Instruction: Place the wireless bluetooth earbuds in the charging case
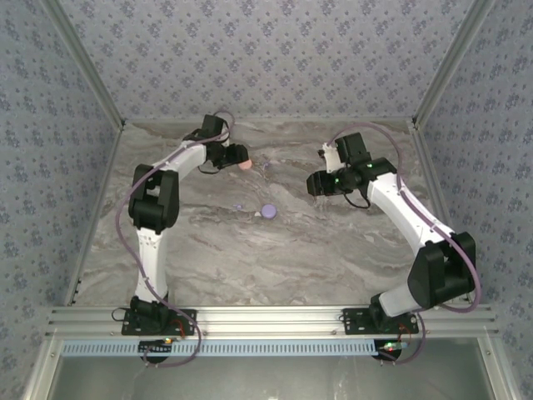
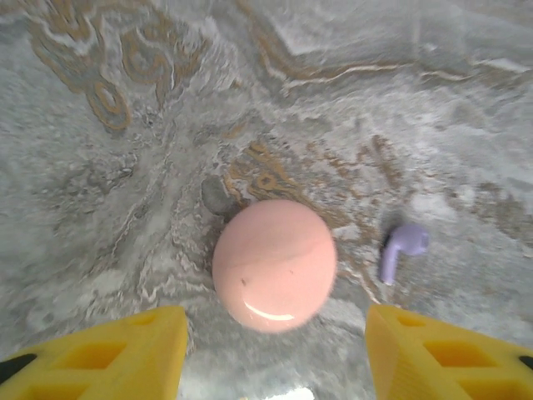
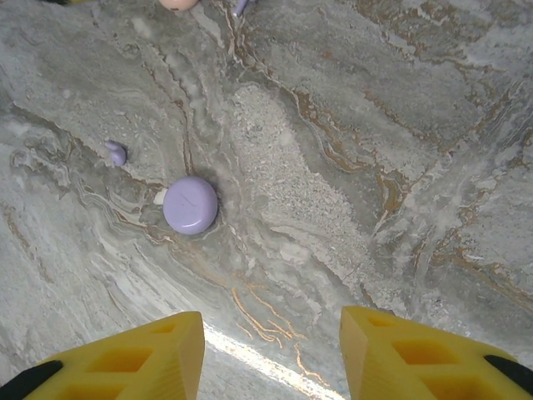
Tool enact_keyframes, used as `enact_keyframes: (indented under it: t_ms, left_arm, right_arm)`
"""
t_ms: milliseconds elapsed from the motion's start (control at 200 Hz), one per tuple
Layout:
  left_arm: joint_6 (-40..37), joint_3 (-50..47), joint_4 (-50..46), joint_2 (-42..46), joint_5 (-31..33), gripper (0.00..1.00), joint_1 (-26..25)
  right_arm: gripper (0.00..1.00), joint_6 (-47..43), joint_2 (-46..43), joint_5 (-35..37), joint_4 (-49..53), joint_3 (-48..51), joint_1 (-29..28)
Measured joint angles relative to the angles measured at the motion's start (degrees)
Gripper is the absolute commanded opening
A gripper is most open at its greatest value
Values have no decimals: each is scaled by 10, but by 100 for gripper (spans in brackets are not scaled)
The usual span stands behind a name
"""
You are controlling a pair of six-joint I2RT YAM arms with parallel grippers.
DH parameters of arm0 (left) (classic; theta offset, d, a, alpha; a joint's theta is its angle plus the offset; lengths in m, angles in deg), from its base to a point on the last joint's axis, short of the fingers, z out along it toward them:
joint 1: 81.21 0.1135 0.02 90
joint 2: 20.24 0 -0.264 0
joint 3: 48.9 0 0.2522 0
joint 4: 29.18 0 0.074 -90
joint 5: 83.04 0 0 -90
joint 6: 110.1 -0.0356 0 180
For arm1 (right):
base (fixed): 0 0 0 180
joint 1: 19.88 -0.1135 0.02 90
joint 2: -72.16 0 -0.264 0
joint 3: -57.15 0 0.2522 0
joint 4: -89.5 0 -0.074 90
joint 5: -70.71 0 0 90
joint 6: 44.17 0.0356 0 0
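2 discs [image 3: 190,204], 2 lilac earbuds [image 3: 115,152] on tbl [image 3: 375,125].

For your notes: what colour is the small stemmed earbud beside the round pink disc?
The earbud is lilac; left wrist view.

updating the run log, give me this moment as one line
left fingers open, pink case ahead, not gripped | lilac earbud loose beside it | right fingers open, empty, lilac case ahead

Earbud [image 2: 402,250] just beside case [image 2: 275,265]
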Motion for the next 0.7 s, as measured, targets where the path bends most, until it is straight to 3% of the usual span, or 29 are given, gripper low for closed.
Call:
enact_keyframes:
  t_ms: [395, 700]
  left_arm:
    - [-23, -121, -7, 165, 8, 52, -45]
    - [-21, -182, -29, 171, 6, 27, -92]
  right_arm:
    - [47, 11, 85, -35, -16, 0, -17]
    - [35, 50, 166, -58, -47, -1, -50]
